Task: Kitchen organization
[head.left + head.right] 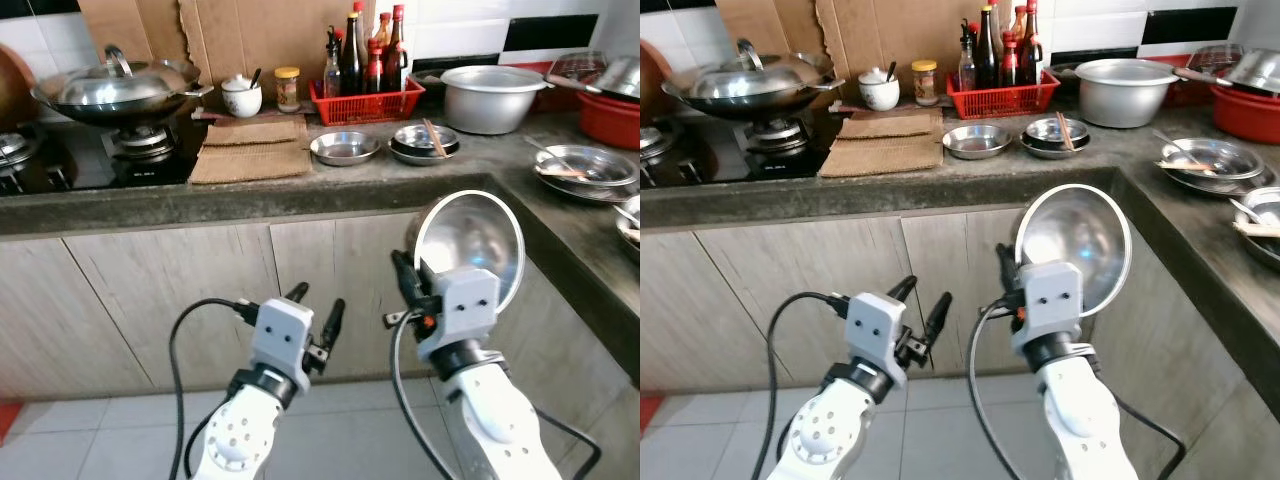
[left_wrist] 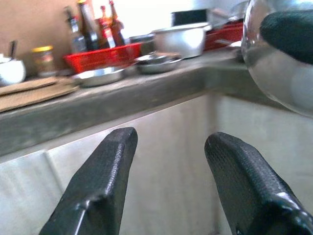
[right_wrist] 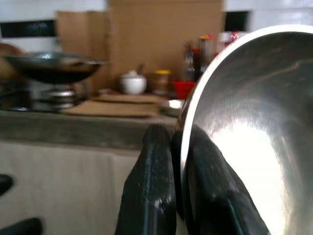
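Right gripper [image 3: 178, 161] clamps steel bowl [image 1: 470, 245] before counter [image 1: 300, 195]

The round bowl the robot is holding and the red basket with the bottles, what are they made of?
The bowl, pinched at its rim by the right gripper, looks like polished steel: silvery and mirror-shiny. The red basket looks like plastic: bright, matte, with slotted sides.

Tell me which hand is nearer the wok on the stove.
Left. The left hand hangs open below the counter, on the wok's side. The right hand is farther across, shut on the rim of a steel bowl.
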